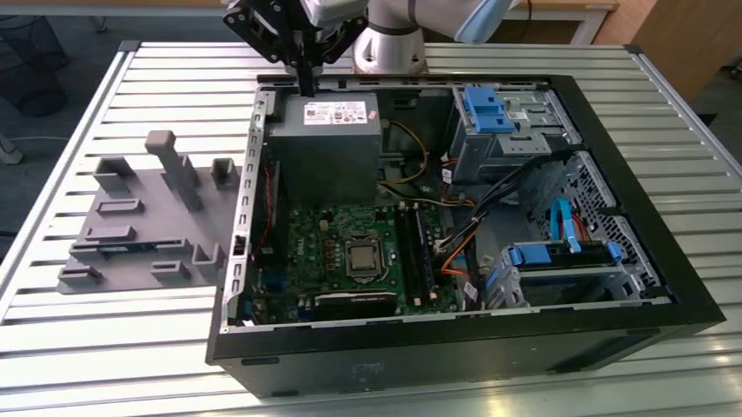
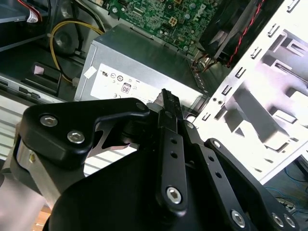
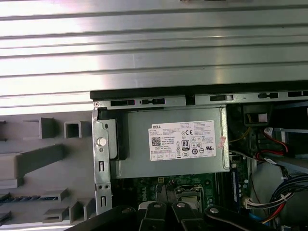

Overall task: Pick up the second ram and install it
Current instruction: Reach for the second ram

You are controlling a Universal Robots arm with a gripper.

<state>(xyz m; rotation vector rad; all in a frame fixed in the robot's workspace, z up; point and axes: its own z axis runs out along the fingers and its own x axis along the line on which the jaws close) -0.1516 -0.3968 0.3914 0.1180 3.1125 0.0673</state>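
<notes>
Starting at the near edge of the exterior view, I record a black metal computer case (image 1: 464, 347) lying open side up on a silver slatted metal table (image 1: 116, 347). Inside it, toward the near wall, sits a large square green motherboard (image 1: 319, 234) with a silver processor (image 1: 364, 258).

On the exterior view's left, just beside the case, a grey plastic tray with upright posts (image 1: 128, 217) rests on the table. The second ram (image 1: 116, 248), a long thin blue-green circuit stick, lies in a slot toward the tray's near end. The first wrist view shows it (image 3: 24, 198) in the same place, well apart from the gripper.

Farther back in the case I note a grey metal power supply box with a white label (image 1: 325, 148). The black two-finger gripper (image 1: 308, 87) hangs over the far end of that box, near the case's far wall, pointing down. Its fingers appear pressed together with nothing between them. I cannot tell whether the tip touches the box.

Behind it stands the arm's pale grey base (image 1: 388, 48).
</notes>
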